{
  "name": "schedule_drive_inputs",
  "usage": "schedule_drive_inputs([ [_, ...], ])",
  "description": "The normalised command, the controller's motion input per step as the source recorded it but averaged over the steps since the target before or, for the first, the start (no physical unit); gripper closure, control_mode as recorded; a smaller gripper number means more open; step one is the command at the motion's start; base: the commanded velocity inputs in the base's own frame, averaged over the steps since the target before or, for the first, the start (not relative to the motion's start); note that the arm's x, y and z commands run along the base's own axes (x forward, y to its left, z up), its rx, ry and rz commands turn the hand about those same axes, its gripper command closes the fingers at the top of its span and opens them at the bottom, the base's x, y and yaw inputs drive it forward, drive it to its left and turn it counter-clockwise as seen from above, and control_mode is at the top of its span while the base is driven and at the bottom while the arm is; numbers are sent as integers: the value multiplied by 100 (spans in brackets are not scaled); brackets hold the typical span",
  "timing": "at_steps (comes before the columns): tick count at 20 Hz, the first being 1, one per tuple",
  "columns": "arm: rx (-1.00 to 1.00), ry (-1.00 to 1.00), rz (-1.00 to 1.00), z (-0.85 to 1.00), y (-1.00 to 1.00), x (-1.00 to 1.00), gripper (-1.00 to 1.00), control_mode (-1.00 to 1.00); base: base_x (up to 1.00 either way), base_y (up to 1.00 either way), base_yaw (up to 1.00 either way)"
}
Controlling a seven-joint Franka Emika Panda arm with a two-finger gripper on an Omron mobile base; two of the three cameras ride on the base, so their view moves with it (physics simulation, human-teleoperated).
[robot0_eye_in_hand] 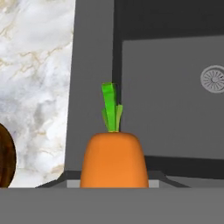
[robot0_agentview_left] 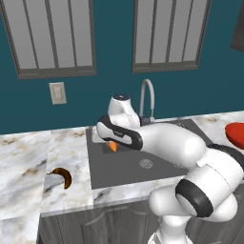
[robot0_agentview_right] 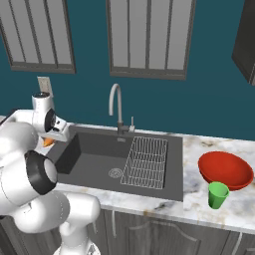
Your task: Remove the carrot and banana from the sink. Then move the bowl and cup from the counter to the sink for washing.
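Gripper: hangs over the left part of the sink (robot0_agentview_left: 157, 176), closed on the carrot (robot0_eye_in_hand: 114, 158); the fingers themselves show in part on either side of the carrot in the hand view, and in the left base view the arm's forearm covers most of the hand.
Carrot: orange body with green top pointing away from the hand, lifted above the basin's left wall; in the left base view a bit of orange (robot0_agentview_left: 112, 146) pokes out under the wrist, and in the right base view (robot0_agentview_right: 48, 142) at the sink's left rim.
Banana: dark brown, lying on the counter (robot0_agentview_left: 24, 167) left of the sink (robot0_agentview_left: 62, 177), well apart from the carrot.
Sink: dark basin, round drain (robot0_agentview_right: 115, 173), wire rack (robot0_agentview_right: 146, 162) in its right half, faucet (robot0_agentview_right: 116, 107) at the far edge.
Bowl: red (robot0_agentview_right: 225, 170), on the counter right of the sink.
Cup: green (robot0_agentview_right: 217, 194), upright, just in front of the bowl, on its near side.
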Motion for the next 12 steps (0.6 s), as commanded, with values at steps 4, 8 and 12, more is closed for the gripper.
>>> schedule_drive_inputs([
  [4,0,0,4,0,49,12,100,-100,0,0,0],
  [8,0,0,5,0,50,16,100,-100,0,0,0],
  [12,0,0,5,0,49,15,100,-100,0,0,0],
])
